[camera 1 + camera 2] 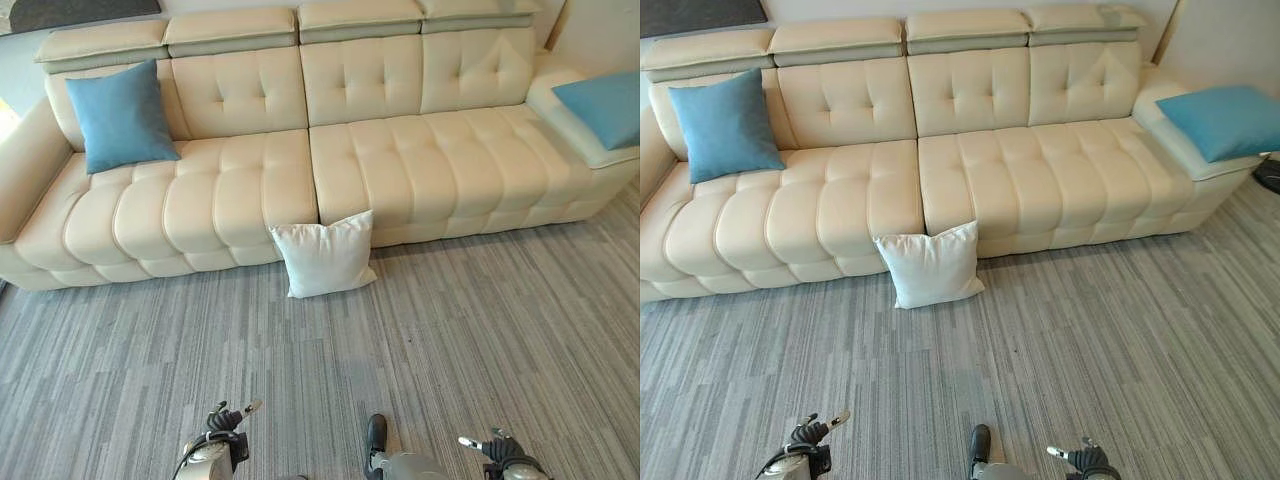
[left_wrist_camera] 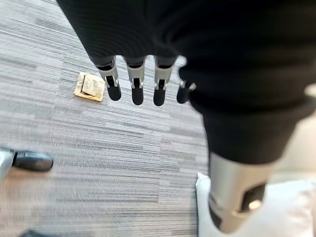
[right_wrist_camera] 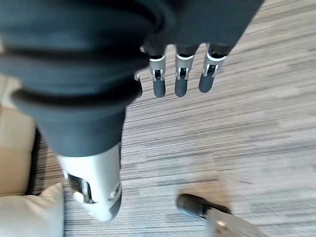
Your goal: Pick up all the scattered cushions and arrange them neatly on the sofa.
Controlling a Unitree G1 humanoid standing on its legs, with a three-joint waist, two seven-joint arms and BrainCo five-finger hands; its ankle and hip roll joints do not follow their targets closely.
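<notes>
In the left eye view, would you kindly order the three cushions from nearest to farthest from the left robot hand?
From the left robot hand:
1. White square cushion, on the grey carpet, leaning against the sofa front.
2. Blue square cushion, upright at the sofa's left end.
3. Blue cushion, on the sofa's far right end.

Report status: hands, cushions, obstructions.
Left hand and right hand open, low, holding nothing. White cushion on carpet, leaning against sofa front. Two blue cushions already on sofa. Path unobstructed.

Two cushions (image 1: 120,115) (image 1: 605,105) on sofa (image 1: 400,170); third cushion (image 1: 322,255) on floor before it.
</notes>
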